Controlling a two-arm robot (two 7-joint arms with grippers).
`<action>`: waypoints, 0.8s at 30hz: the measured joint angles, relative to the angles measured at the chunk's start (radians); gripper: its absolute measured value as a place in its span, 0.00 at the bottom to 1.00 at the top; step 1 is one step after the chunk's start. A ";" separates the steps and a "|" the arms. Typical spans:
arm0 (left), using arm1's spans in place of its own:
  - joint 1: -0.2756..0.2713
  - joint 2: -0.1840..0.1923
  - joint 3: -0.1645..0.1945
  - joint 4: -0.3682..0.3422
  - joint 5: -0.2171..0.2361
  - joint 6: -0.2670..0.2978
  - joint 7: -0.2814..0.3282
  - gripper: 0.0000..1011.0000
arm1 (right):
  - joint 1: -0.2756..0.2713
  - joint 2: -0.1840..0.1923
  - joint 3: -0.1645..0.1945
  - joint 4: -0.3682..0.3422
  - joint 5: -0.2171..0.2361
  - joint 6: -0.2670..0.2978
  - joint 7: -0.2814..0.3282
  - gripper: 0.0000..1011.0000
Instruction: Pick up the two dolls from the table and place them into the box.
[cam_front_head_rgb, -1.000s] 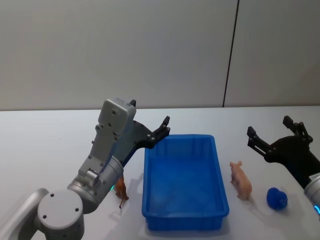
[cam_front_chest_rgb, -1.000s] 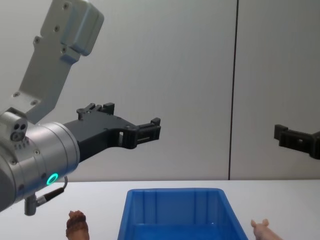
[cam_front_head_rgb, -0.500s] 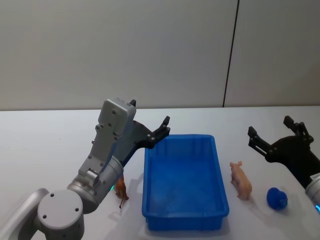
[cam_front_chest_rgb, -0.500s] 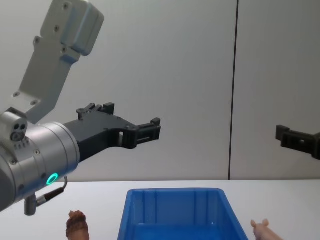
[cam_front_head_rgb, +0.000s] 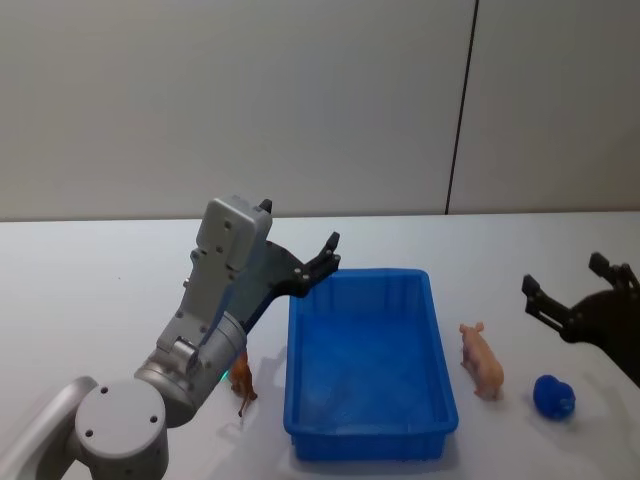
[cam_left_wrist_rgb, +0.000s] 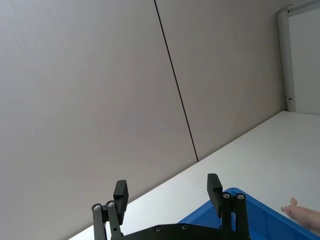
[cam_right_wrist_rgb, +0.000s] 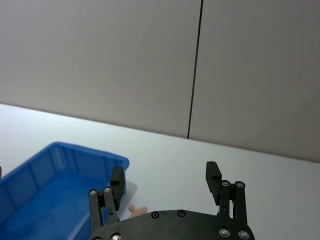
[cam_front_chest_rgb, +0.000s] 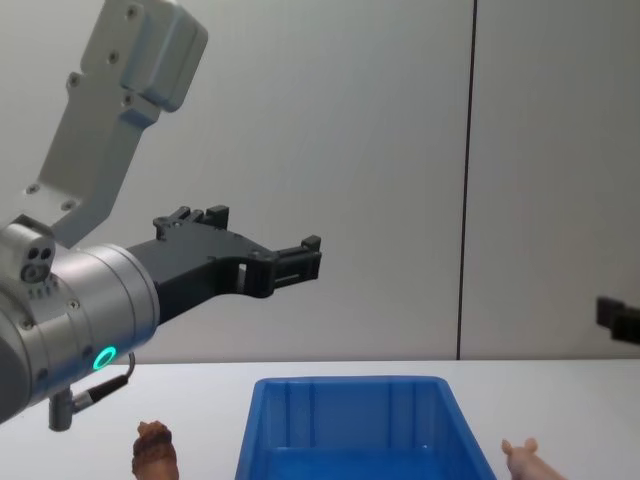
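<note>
Right of the box (cam_front_head_rgb: 365, 272), pink doll (cam_front_head_rgb: 553, 397) sits on the table (cam_front_head_rgb: 100, 290); right gripper (cam_front_head_rgb: 562, 276) hovers near, fingers spread, empty. Brown doll (cam_front_head_rgb: 241, 383) stands left of box; left gripper (cam_front_head_rgb: 330, 252) raised, spread, empty. Step: approach. Next: descend, centre, close.

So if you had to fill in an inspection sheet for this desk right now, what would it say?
Surface: white table, flat and plain.
Job's things: blue box mid-table, nothing in it; brown doll beside its left wall; pink doll right of the box.
Clutter: small blue object to the right of pink doll.
Grippers: left gripper open, raised over the box's far left corner; right gripper open, raised on the right.
Cables: short lead under the left arm's wrist.
Surroundings: grey wall with a dark seam.
</note>
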 joint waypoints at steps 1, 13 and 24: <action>0.000 0.000 0.000 0.000 0.000 0.000 0.000 0.99 | -0.005 0.008 0.005 0.004 0.005 0.007 0.010 0.99; 0.000 0.000 0.000 0.000 0.000 0.000 0.000 0.99 | -0.055 0.063 0.026 0.019 0.003 0.060 0.072 0.99; 0.000 0.000 0.000 0.000 0.000 0.000 0.000 0.99 | -0.090 0.085 0.025 0.038 -0.024 0.094 0.104 0.99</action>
